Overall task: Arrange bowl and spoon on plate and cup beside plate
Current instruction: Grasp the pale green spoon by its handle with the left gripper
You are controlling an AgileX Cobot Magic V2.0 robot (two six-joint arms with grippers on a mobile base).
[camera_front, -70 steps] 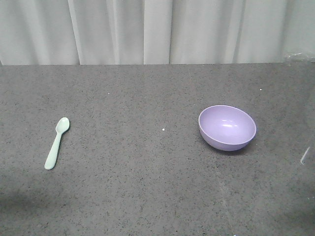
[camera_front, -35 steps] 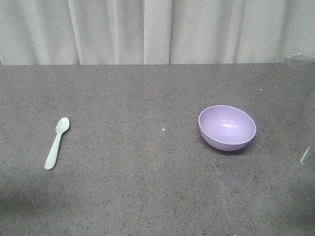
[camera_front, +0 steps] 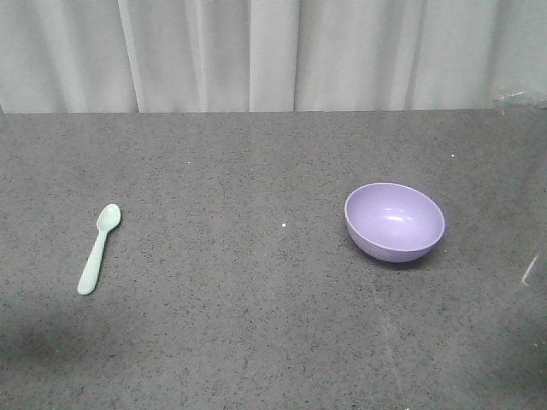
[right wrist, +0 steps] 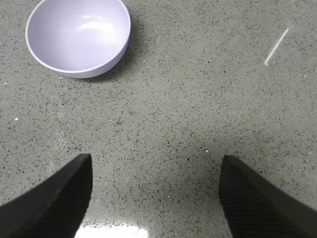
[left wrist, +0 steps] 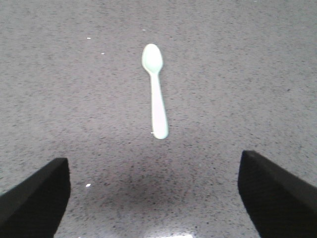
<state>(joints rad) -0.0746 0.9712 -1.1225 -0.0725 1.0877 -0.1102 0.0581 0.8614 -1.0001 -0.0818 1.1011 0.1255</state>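
Observation:
A lavender bowl stands upright and empty on the right of the dark speckled table. A pale mint spoon lies flat at the left, its scoop end pointing away. In the left wrist view the spoon lies ahead of my left gripper, which is open and empty. From the right wrist the bowl shows at upper left, ahead and to the left of my right gripper, also open and empty. The plate and the cup are out of view. Neither gripper shows in the front view.
Pale curtains hang behind the table's far edge. A thin white streak marks the table right of the bowl, also seen as a streak near the right edge. A tiny white speck lies mid-table.

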